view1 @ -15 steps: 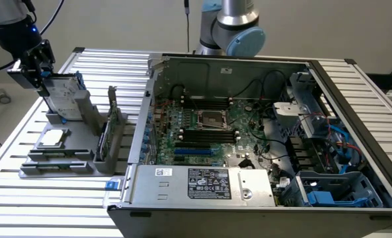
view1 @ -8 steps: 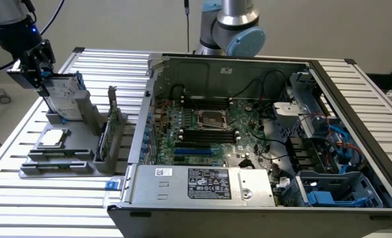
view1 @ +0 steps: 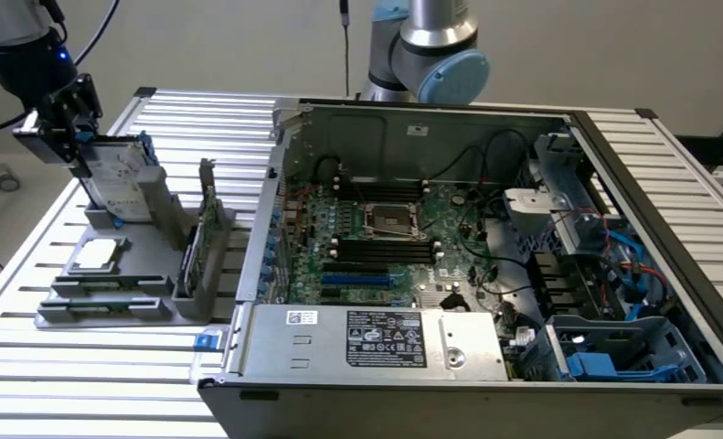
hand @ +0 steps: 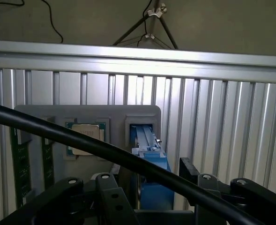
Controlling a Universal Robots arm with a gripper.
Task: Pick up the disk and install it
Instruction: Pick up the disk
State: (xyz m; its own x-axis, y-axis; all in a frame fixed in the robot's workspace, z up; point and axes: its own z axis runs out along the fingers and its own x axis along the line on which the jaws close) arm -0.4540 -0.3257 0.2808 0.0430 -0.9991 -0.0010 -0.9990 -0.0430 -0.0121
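Note:
The disk [view1: 122, 179] stands on edge in a grey holder [view1: 154, 215] at the exterior view's left, its white label and blue rails showing. My gripper [view1: 79, 144] hangs at the disk's upper end. In the wrist view the disk's blue rail [hand: 150, 154] runs between the two black fingers [hand: 106, 187], with a gap on the side of the other finger [hand: 190, 169]. The gripper [hand: 149, 185] is open and straddles the disk. A black cable crosses the wrist view in front of the disk.
The grey holder also carries a square silver chip [view1: 99, 254] and green circuit cards [view1: 203, 245]. An open computer case [view1: 459, 229] fills the exterior view's right, with a power supply [view1: 374, 338] and a blue drive bay [view1: 605, 364]. Everything rests on a slatted aluminium table [view1: 93, 366].

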